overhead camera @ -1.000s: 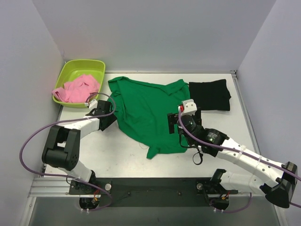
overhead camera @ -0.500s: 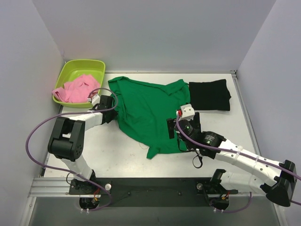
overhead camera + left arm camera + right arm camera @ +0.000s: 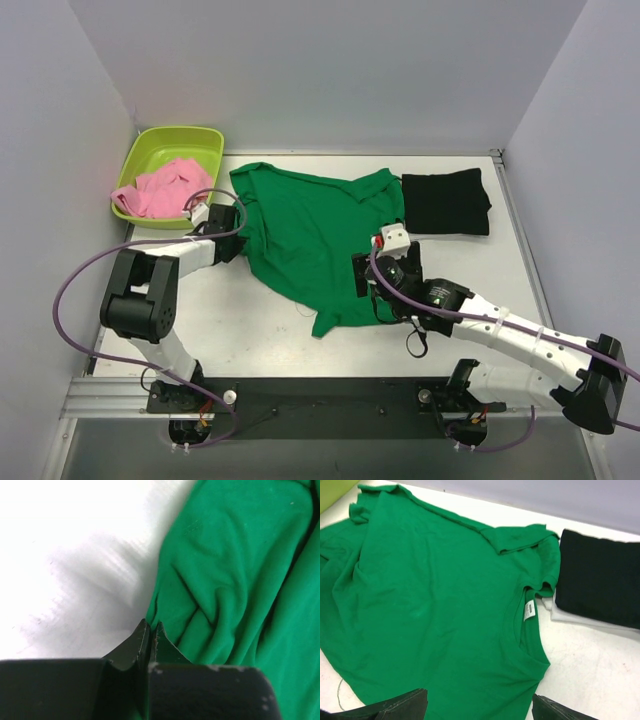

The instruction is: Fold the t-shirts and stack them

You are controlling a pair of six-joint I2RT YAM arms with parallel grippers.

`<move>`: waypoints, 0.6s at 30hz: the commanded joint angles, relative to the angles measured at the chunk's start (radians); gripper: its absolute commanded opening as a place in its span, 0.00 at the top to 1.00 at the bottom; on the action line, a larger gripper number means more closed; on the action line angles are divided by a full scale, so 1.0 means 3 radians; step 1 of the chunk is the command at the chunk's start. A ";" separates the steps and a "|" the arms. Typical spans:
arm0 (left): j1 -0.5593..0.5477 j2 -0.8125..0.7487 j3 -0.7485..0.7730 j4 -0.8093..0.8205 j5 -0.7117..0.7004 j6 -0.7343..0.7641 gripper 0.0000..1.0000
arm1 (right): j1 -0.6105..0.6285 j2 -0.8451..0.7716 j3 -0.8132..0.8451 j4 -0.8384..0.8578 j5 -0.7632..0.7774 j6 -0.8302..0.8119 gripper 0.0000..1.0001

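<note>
Right hand (image 3: pixel 479 697) hung released over green shirt (image 3: pixel 310 240), spread mid-tabletop (image 3: pixel 250 330). Left hand (image 3: pixel 150 630) clenched on its left edge. Black shirt (image 3: pixel 447 202) folded far right; pink shirt (image 3: pixel 160 188) in tub (image 3: pixel 150 145), far left. Folding likely just starting; next, right hand needs its own edge grip.

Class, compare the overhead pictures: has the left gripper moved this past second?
Yes: the left gripper slid up-view, nearer the lime tub, reaching the green t-shirt.
</note>
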 commanded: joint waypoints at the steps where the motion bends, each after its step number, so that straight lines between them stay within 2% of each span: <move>1: 0.0054 -0.0340 -0.0143 -0.0121 0.0007 0.0071 1.00 | 0.0040 0.0112 -0.0049 -0.0271 -0.0044 0.0352 0.16; 5: 0.0116 -0.0708 -0.0311 -0.0203 0.0084 0.0086 1.00 | -0.0006 0.0169 -0.0182 -0.0485 -0.0207 0.0700 0.17; 10: 0.0177 -0.1419 -0.0481 -0.0366 0.0155 0.0143 1.00 | -0.0006 0.0291 -0.0340 -0.0588 -0.0672 0.0976 0.19; 15: 0.0274 -0.1956 -0.0419 -0.0673 0.0181 0.0275 1.00 | -0.0011 0.0501 -0.0504 -0.0414 -0.0908 0.1094 0.21; 18: 0.0300 -0.2089 -0.0409 -0.0745 0.0196 0.0311 1.00 | -0.0027 0.0675 -0.0555 -0.0261 -0.0949 0.1105 0.27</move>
